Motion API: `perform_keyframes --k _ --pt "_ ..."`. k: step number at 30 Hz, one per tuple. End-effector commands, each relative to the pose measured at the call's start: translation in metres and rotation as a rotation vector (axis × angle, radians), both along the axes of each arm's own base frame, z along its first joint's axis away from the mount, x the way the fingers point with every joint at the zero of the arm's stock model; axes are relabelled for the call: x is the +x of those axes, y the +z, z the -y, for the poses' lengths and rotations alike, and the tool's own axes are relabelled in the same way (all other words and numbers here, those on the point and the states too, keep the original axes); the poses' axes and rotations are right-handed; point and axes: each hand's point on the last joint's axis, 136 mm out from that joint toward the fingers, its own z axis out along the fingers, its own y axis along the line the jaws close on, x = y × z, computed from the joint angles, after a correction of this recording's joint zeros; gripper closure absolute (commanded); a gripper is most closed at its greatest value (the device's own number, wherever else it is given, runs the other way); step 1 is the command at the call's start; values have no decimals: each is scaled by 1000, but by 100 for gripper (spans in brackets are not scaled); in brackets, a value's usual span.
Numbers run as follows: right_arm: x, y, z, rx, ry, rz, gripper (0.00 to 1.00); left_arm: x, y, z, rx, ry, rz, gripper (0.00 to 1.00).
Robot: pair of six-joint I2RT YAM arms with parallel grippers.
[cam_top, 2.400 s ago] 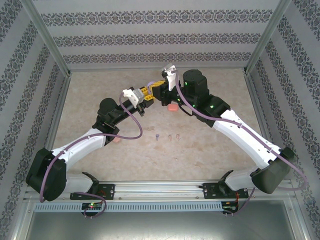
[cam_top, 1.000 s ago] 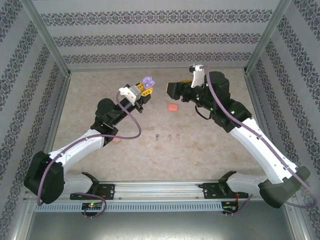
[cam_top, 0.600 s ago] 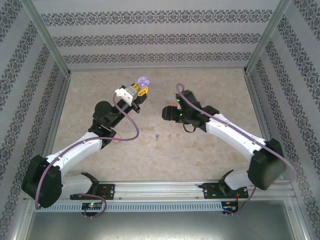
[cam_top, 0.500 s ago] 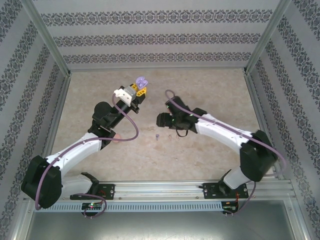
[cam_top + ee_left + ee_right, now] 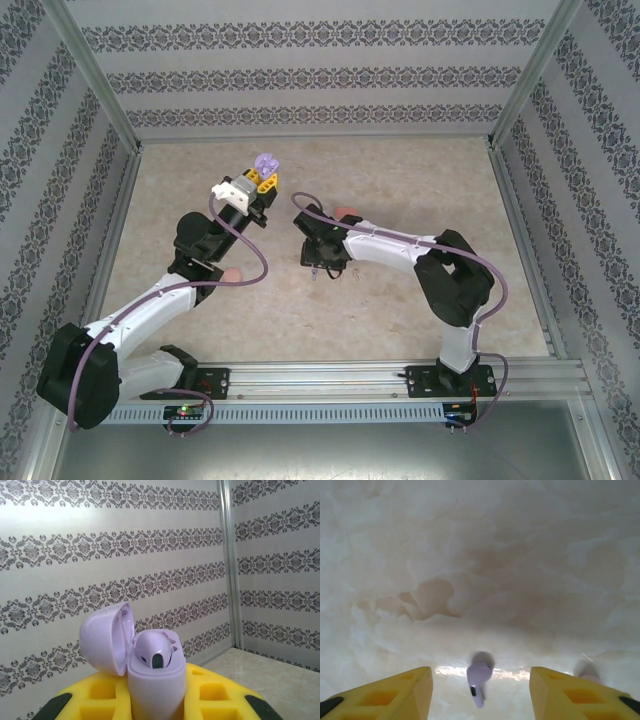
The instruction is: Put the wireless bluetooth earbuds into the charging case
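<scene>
Pinching the case (image 5: 155, 685) between its yellow fingers (image 5: 100, 700), the left gripper (image 5: 264, 176) holds it upright and clear of the table (image 5: 420, 180), with the patterned wall (image 5: 165, 540) behind it. The lid (image 5: 107, 640) is swung open and leans to the left in the left wrist view, hinged at the case's rim. Inside the case sits a rounded purple piece with a dark mark, which looks like a seated bud (image 5: 155, 655). I cannot tell what is in the slot beside it.

Right of the case and nearer the arm bases, the right gripper (image 5: 480, 671) points down, low over the table. Its two fingers (image 5: 395, 690) stand spread. A loose purple bud (image 5: 478, 680) lies on the table in the gap between them, touching neither finger. It lies with its head away from the wrist camera and its stem toward it. A second bud (image 5: 587, 672), blurred, lies outside that gap, just beyond the tip of the finger on the right of that view.

A pink case (image 5: 347, 212) rests on the table right of the case, partly hidden behind the right arm (image 5: 400, 245). A pinkish thing (image 5: 232, 274) lies on the near side of the case, against the left arm (image 5: 160, 300). It is too small to name.
</scene>
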Motion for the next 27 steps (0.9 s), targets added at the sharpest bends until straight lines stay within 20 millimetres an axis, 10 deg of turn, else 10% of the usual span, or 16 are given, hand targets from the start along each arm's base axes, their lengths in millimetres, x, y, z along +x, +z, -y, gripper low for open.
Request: perform_keyframes --k 1,27 --pt "-1 -5 5 -79 -24 -14 50 -8 20 -11 -64 14 69 100" --pt "-14 -40 -6 -193 26 -87 61 -6 21 -24 -89 34 76 100"
